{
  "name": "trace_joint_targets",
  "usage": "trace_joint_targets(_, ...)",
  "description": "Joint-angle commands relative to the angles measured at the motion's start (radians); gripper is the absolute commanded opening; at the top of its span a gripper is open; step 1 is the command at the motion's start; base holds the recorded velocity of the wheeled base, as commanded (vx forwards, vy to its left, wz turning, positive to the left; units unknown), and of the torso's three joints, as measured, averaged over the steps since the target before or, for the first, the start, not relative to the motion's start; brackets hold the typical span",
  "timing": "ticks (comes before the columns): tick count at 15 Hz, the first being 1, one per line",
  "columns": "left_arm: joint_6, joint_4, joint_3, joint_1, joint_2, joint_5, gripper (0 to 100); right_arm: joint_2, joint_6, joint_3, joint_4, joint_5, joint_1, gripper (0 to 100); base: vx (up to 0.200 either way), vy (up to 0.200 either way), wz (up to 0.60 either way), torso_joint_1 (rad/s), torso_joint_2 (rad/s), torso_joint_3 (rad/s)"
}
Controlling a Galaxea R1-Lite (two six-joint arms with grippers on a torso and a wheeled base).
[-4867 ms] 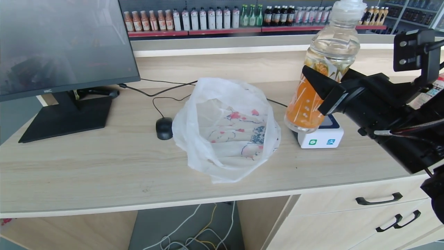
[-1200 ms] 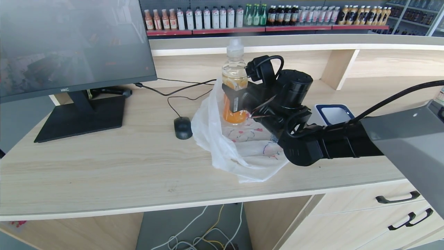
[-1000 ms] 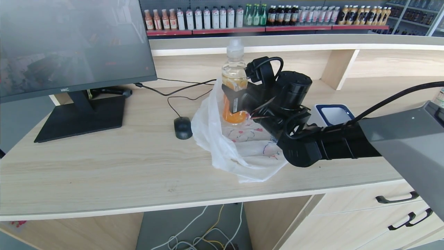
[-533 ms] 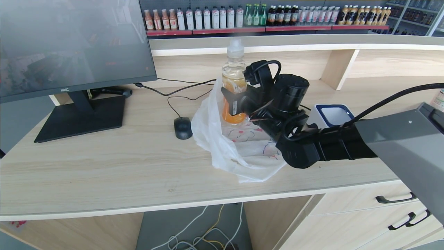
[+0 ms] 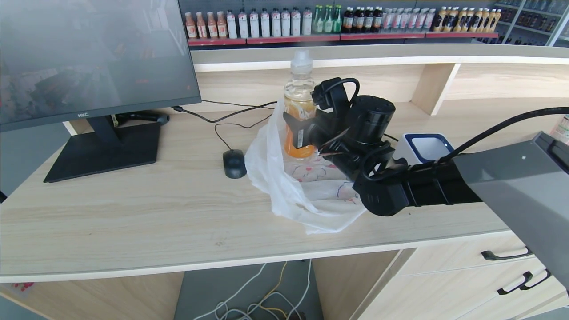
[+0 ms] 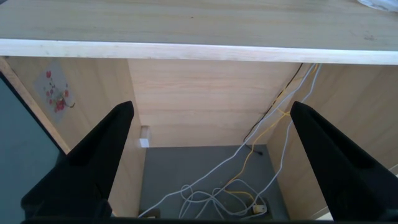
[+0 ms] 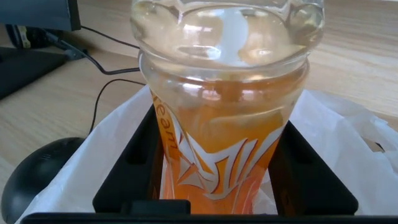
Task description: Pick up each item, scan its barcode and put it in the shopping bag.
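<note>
Bottle (image 5: 300,95) moved over bag (image 5: 271,178), right gripper (image 5: 302,128) clamping it, left gripper (image 6: 211,109) wide in front of counter (image 6: 186,25).

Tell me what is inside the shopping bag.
The bottle, held upright by the right gripper, sits partly in the shopping bag. Red and blue print shows beneath it; the arm covers the bag's right side.

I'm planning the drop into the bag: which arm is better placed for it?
Right. The right gripper is shut on the upright bottle, at the bag's open mouth. The left gripper is open and empty, out in front of the counter edge, away from both.
</note>
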State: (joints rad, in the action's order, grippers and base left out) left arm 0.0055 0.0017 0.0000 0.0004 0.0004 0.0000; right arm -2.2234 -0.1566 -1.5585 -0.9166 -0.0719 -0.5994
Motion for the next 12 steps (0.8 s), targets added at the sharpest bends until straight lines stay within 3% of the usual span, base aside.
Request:
trace_joint_targets(1,0.001,0.0,0.0,0.0,0.0,0.0,100,-0.002,0.002,0.0,-0.001,0.0,0.0,0,0.0,0.0,0.0,0.0,0.0,0.0)
trace_joint_targets(2,0.001,0.0,0.0,0.0,0.0,0.0,100,-0.002,0.002,0.003,-0.008,0.001,0.0,100,0.0,0.0,0.0,0.0,0.0,0.0)
trace_joint_targets(12,0.001,0.0,0.0,0.001,0.0,0.0,100,0.036,-0.02,0.003,-0.087,0.001,0.003,100,0.0,0.0,0.0,0.0,0.0,0.0)
